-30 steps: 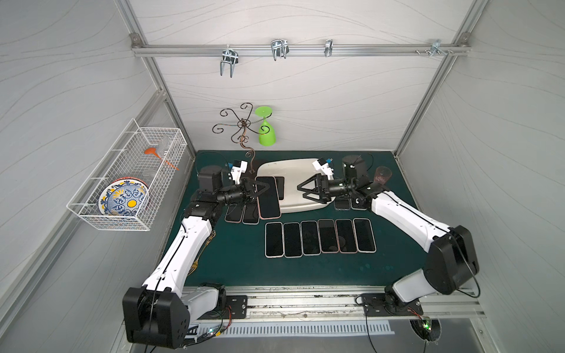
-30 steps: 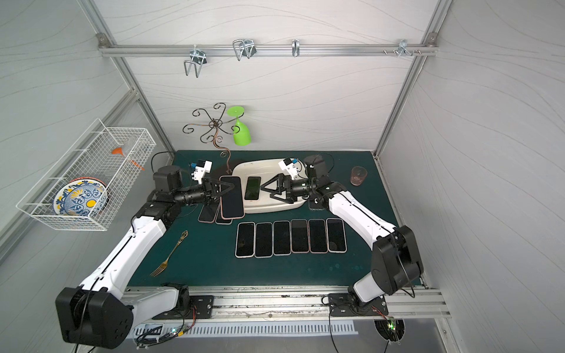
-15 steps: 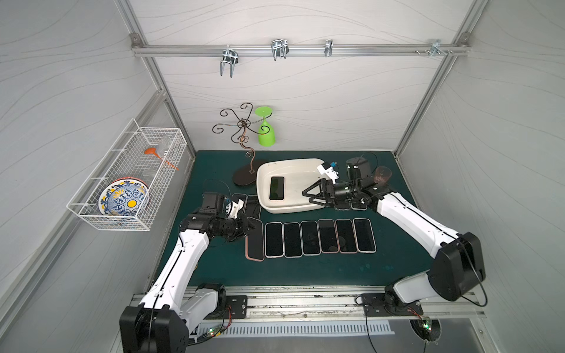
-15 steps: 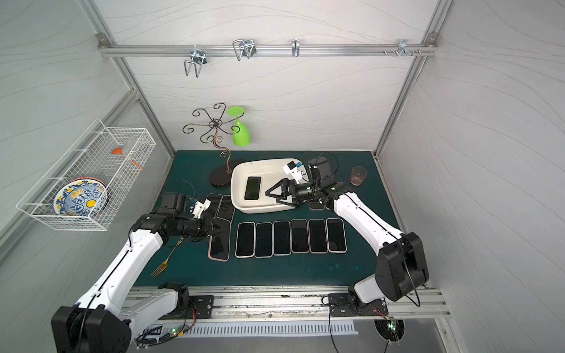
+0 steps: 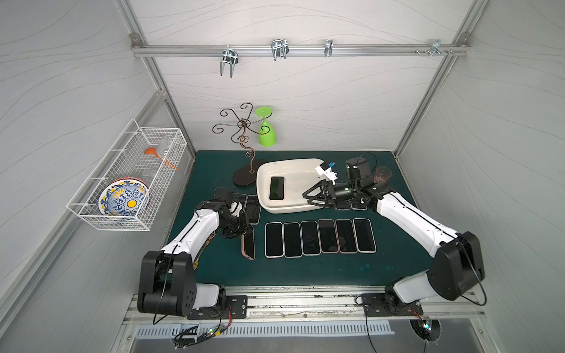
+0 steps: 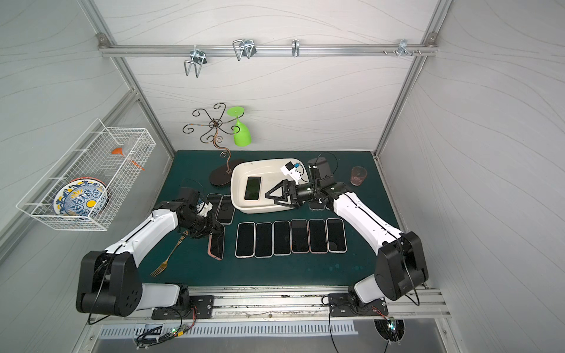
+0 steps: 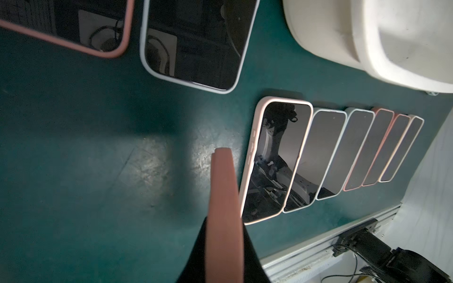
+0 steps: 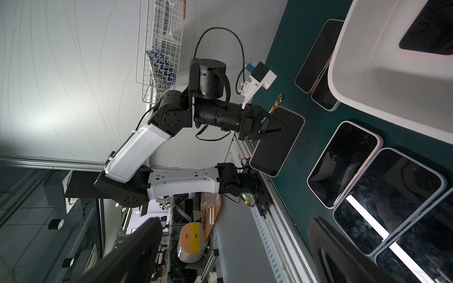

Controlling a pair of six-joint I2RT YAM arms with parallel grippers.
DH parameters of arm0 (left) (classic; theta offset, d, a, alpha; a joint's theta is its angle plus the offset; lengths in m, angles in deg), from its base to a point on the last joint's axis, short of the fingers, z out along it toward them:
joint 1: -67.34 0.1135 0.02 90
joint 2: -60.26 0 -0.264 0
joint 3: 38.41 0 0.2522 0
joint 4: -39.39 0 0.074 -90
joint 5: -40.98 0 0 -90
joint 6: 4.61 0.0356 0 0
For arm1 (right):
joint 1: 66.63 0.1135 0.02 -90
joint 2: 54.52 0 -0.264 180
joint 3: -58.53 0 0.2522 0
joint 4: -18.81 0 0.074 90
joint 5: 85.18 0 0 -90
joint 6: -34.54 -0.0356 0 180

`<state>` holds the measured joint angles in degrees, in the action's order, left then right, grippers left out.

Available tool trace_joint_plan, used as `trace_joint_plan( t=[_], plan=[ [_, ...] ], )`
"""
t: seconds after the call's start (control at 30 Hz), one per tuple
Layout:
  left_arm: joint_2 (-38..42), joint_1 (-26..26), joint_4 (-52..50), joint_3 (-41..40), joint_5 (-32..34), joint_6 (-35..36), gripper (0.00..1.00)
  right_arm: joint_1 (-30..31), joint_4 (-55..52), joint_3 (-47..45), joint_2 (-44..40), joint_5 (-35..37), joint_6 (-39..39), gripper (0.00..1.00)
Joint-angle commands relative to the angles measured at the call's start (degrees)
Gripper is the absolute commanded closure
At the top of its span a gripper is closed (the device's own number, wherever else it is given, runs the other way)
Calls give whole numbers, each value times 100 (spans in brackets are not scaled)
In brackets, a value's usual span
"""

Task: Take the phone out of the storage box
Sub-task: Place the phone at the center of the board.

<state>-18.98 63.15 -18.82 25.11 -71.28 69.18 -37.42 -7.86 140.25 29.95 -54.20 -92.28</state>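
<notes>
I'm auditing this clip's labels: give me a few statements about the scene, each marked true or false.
One phone lies in the storage box. True.
The left pincer is empty. False: it is shut on a pink-cased phone.
The right pincer stands open. True.
The row of phones holds four. False: it holds six.

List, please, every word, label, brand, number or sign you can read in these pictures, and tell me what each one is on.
None can be read.
The row of phones, the phone in the storage box and the pink phone in the left gripper: dark screens, no text.
The stand base: a small pale mark, too small to read.
</notes>
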Motion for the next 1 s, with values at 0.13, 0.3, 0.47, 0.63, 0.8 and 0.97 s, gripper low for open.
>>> trace_joint_plan(
  t=[0.13,0.3,0.47,0.63,0.8,0.97],
  plan=[
    [-608,-252,611,257,106,90,100,-43,130,246,339,-238,181,1],
    [-806,-276,731,265,-92,127,100,-64,207,208,428,-232,187,2],
    [-933,-278,814,251,-124,97,100,-82,248,113,487,-252,218,1],
    [-984,-369,880,199,-173,65,100,-116,272,2,492,-246,220,2],
    [-1008,-398,1004,163,-357,38,100,-125,262,-39,518,-257,236,1],
    [-1108,-402,1076,149,-475,5,100,-126,255,-103,518,-228,254,2]
  ],
)
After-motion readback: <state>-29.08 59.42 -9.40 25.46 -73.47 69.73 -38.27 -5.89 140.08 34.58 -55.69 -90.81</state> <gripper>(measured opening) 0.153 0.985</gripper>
